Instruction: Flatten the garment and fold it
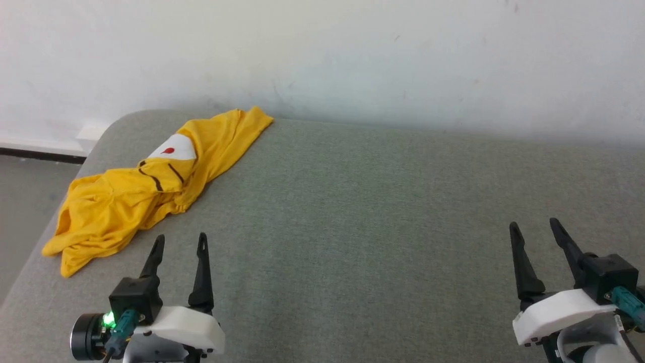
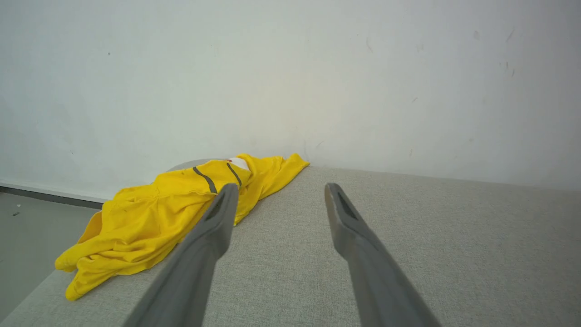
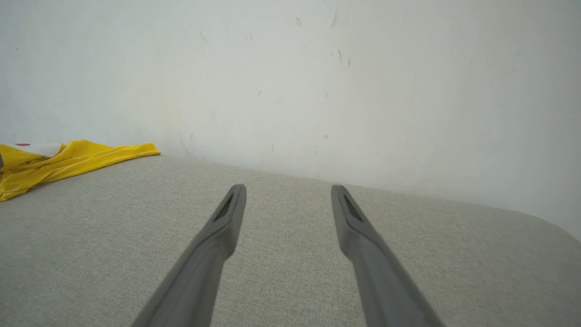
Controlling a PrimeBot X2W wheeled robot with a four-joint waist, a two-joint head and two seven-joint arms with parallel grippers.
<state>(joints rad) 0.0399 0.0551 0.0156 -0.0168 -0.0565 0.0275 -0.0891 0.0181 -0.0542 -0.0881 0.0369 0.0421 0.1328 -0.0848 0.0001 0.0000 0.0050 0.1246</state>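
Lying in a crumpled rope, the garment [image 1: 146, 186] hugs the far left corner of the grey cushion [image 1: 352, 212]. One end nearly touches the wall [image 1: 352, 60], the other is bunched right at the left edge above the floor [image 1: 25, 201]. Its white patch [image 1: 176, 147] faces up near the far end, half swallowed by folds.

Your left gripper [image 1: 181, 236] hovers just beside the near bundle, fingers spread and holding nothing; the left wrist view has the yellow cloth [image 2: 150, 218] just off its left finger. Your right gripper [image 1: 533, 222] is well apart, over by the near right corner, also spread and empty.

Here's where it could bite you. Pinch that heap blindly and you'll likely catch several thin layers at once, so it lifts as a clump instead of opening out. Drag it leftward and the near end may slide off the edge to the floor. Come down too steeply and the fingertips may snag the upholstery rather than the cotton. Chase the far end and you risk knocking the wall. Bring the right arm across carelessly and the two arms could crowd each other over the shirt.
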